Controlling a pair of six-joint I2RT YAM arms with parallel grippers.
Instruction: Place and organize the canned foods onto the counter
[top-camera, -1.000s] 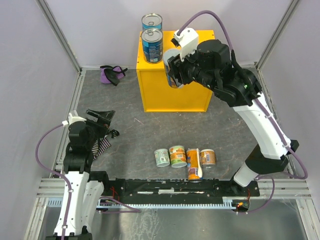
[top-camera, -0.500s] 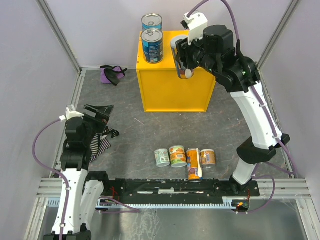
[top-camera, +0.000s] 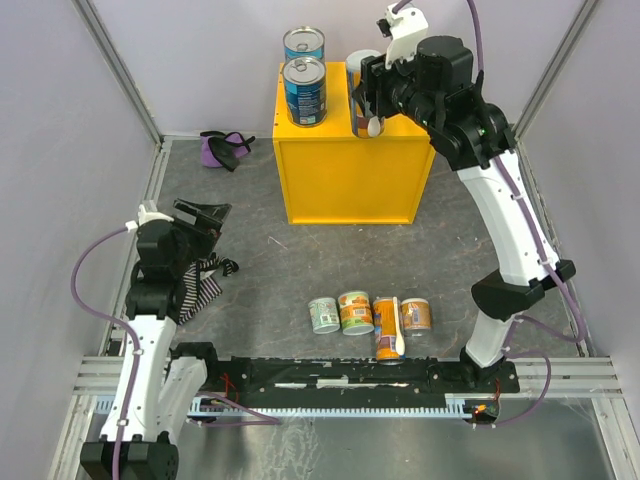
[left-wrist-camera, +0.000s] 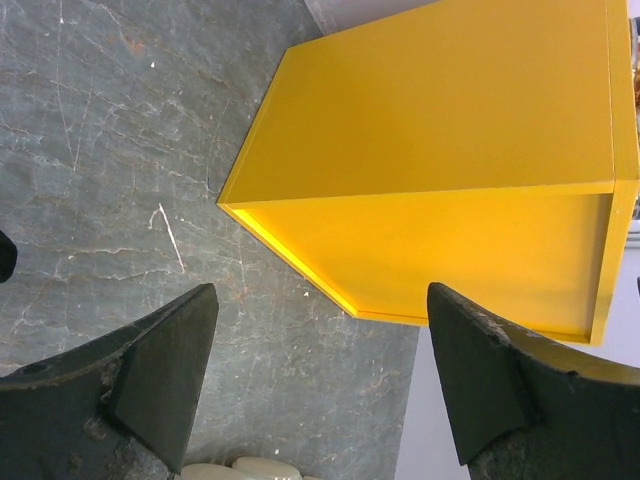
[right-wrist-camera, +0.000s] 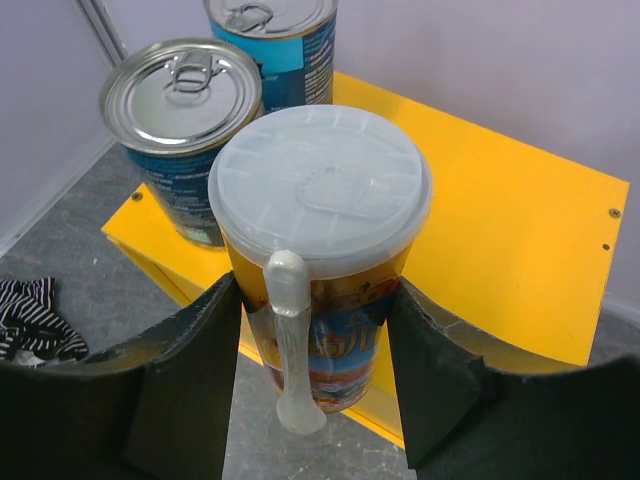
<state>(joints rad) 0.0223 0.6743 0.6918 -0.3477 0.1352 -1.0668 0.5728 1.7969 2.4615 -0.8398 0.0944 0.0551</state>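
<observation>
My right jaws are clamped on a tall orange can (right-wrist-camera: 322, 300), one black pad (right-wrist-camera: 185, 385) pressed to each side of it. The can is upright, a slightly tapered cylinder with a glossy printed label and a flat, translucent white plastic lid (right-wrist-camera: 320, 190) moulded with faint ridges. A white plastic spoon (right-wrist-camera: 290, 350) runs down its front, bowl at the bottom.

I hold it over the counter (top-camera: 350, 185), a bright yellow box with smooth matte faces, sharp edges and a flat top. The can sits near the top's front edge, just beside two blue-labelled cans (top-camera: 305, 92) (top-camera: 303, 45). Those stand one behind the other on the left side of the top, with shiny ribbed metal lids and ring pulls. I cannot tell whether my can's base touches the top.

My left jaws are spread wide and grip nothing; their dark, scuffed fingers (left-wrist-camera: 150, 375) frame the counter's side from well above the table (top-camera: 260, 260), a grey, marble-veined surface.

Four more cans lie in a row on the table near my bases: a pale-green one (top-camera: 323, 315), a short orange one (top-camera: 355, 312), a tall orange one with a spoon (top-camera: 388, 328) and another short orange one (top-camera: 416, 314). A striped cloth (top-camera: 200, 290) is crumpled under my left arm, and a purple cloth bundle (top-camera: 225, 148) lies at the far left.
</observation>
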